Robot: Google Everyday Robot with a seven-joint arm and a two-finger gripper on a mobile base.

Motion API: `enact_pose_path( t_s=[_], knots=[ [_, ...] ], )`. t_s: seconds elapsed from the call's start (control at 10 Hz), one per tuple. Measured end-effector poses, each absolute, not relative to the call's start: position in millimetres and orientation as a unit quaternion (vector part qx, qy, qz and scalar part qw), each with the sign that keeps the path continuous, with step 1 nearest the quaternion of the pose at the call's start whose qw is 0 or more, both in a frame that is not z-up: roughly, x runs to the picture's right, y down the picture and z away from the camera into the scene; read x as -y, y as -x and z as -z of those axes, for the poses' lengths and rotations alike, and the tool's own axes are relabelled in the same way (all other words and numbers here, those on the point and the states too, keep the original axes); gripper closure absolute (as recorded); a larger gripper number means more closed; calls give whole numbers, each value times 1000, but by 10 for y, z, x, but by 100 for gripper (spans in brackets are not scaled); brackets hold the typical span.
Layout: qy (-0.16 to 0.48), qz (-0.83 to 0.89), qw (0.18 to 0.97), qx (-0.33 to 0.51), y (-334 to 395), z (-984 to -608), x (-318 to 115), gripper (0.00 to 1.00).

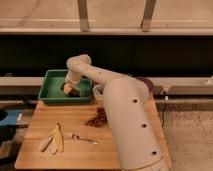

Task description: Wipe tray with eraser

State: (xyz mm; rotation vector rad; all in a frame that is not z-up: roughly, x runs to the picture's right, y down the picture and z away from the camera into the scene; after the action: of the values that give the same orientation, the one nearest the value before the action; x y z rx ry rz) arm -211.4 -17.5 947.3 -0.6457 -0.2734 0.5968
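Note:
The green tray (50, 95) sits at the back left of the wooden table. My arm reaches over the table and bends down into the tray. My gripper (69, 88) is low inside the tray, near its middle. It is shut on the small tan-yellow eraser (66, 89), which rests against the tray floor. The gripper's body hides part of the eraser.
A pale banana peel (53, 139) and a metal spoon (83, 138) lie at the table's front left. A brown clump (98, 119) lies mid-table. A dark purple bowl (146, 83) shows behind my arm at the back right. The table edge (30, 120) is at left.

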Motion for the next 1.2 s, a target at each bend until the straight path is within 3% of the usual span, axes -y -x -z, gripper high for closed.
enact_pose_path(
  t_s=[0.4, 0.7, 1.2],
  knots=[
    [310, -312, 889, 126, 1845, -9731, 535, 100],
    [312, -283, 897, 134, 2097, -9763, 705, 100],
    [351, -244, 890, 156, 2475, -9324, 263, 100]
  ],
)
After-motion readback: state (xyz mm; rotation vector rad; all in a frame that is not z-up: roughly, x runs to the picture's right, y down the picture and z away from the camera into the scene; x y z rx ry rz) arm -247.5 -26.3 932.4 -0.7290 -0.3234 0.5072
